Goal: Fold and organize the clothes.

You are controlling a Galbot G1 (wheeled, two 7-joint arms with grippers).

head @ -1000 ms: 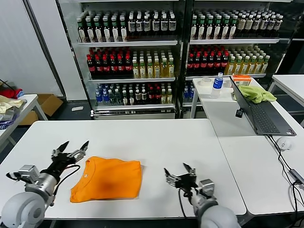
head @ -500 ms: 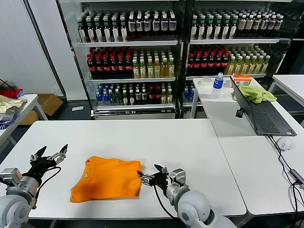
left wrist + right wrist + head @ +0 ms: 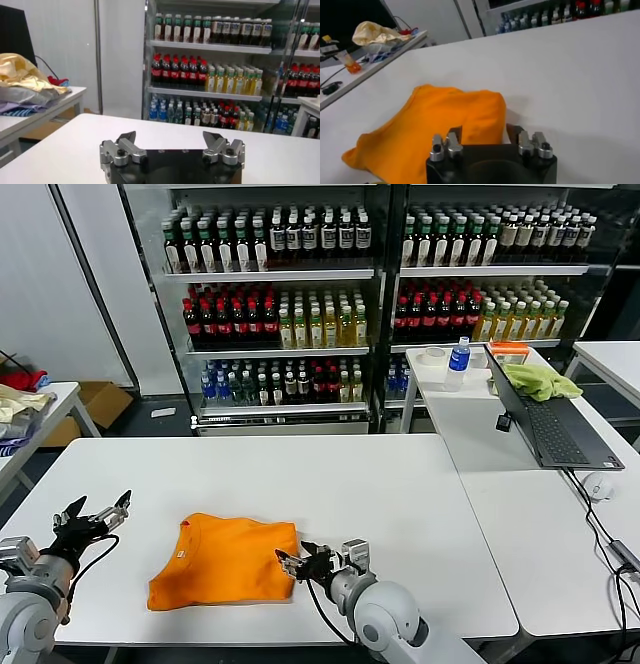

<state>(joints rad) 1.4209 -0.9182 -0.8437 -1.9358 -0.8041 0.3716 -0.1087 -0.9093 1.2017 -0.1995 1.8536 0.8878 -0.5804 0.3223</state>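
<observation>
The orange T-shirt (image 3: 225,559) lies folded on the white table (image 3: 300,474), near its front edge. It also shows in the right wrist view (image 3: 435,125). My right gripper (image 3: 290,562) is open, low at the shirt's right edge, its jaws straddling the middle of that edge; it also shows in its own wrist view (image 3: 483,131). My left gripper (image 3: 95,515) is open and empty, above the table left of the shirt and apart from it. It also shows in the left wrist view (image 3: 170,138).
A second table (image 3: 480,424) on the right holds a laptop (image 3: 545,419), a yellow-green cloth (image 3: 540,381), a bottle (image 3: 458,360) and a mouse (image 3: 598,484). Drink shelves (image 3: 370,294) stand behind. A side table with piled fabrics (image 3: 20,399) is at the far left.
My right gripper has moved left from the bare table to the shirt's right edge. My left gripper has drawn back to the left, away from the shirt.
</observation>
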